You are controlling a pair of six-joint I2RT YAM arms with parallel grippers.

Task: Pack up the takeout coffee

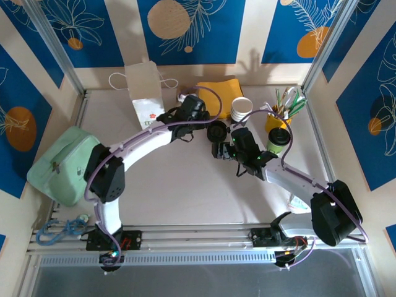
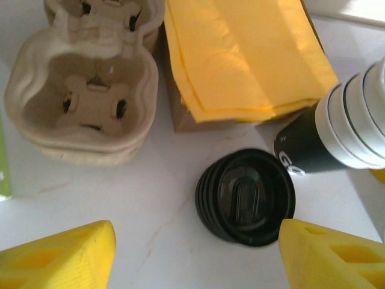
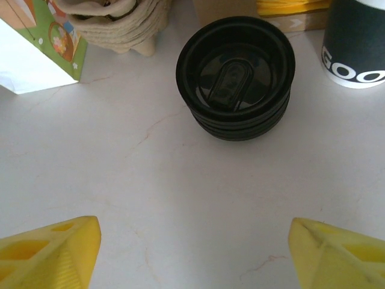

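My left gripper (image 2: 197,232): fingers apart, nothing between; pulp trays (image 2: 84,90) at 11 o'clock; black lid stack (image 2: 243,205) just ahead at 1 o'clock. My right gripper (image 3: 194,223): fingers apart, empty; same lids at 12 o'clock. Takeout coffee (image 1: 278,141) stands upright at table's 2 o'clock, just beside yellow utensil cup (image 1: 276,119). I judge right arm better placed: skirt lids; clamp cup wall below lid; keep level; paper bag (image 1: 145,93) waits at 11 o'clock.

Lid stack (image 1: 217,131) sits mid-counter (image 1: 185,185), napkins (image 1: 219,93) right behind it, cup carriers (image 2: 84,102) to their left, cup stack (image 1: 241,109) on the right, takeout coffee (image 1: 278,141) further right.
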